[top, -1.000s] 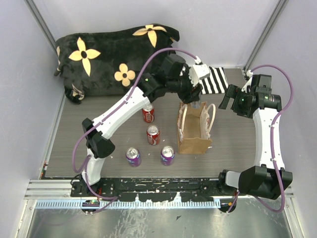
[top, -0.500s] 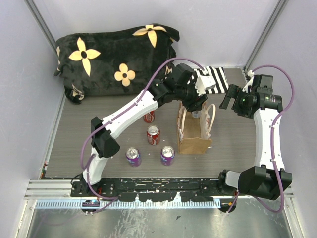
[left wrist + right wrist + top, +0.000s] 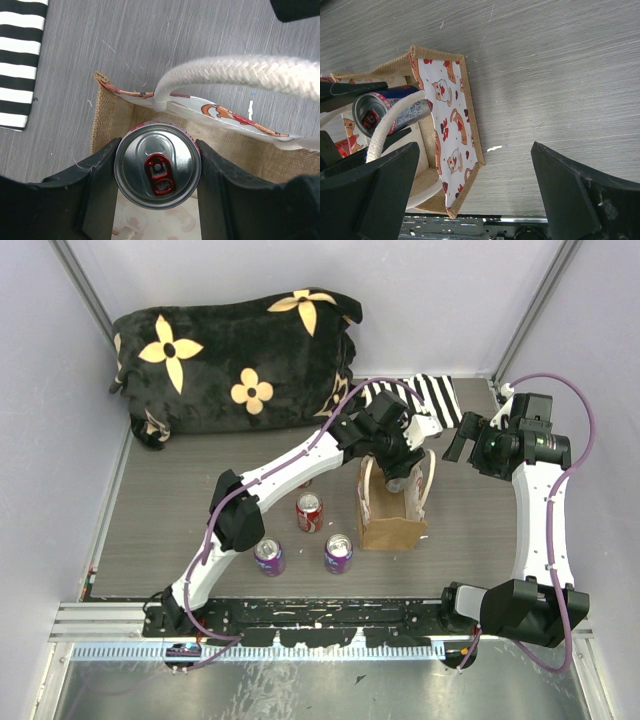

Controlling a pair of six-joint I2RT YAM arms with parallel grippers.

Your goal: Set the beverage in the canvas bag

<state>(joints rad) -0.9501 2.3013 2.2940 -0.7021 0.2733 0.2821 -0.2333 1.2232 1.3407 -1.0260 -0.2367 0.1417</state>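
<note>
**Beverage.** The can (image 3: 157, 175) is at the mouth of the bag (image 3: 392, 528), partly below the rim. Its long axis runs along the left wrist's line of sight: the lid faces up toward that wrist and the base points down into the bag. Whether it is truly plumb cannot be told. It is a round aluminium cylinder with a bright silver lid, a red pull tab and a blue-and-silver wall.

**Bag.** It stands upright on the grey wood-grain table (image 3: 170, 500). It is boxy and made of coarse tan burlap, with one white face printed with red-and-orange cats. A braided cream handle (image 3: 240, 70) loops across just beside the can.

**Left arm.** It stretches diagonally from its base to the bag, with the wrist bent down over the opening. The left gripper (image 3: 157, 146) is clamped on the can, one black finger on each side of the wall.

**Right arm.** It rises along the right side, with the forearm turned in toward the bag. The right gripper (image 3: 475, 145) has its jaws spread wide and holds nothing. It sits beside the bag without touching it.

**Surroundings.** A striped cloth (image 3: 435, 400) lies flat behind the bag. A red can (image 3: 309, 512) and two purple cans (image 3: 269, 556) stand to the bag's left.
</note>
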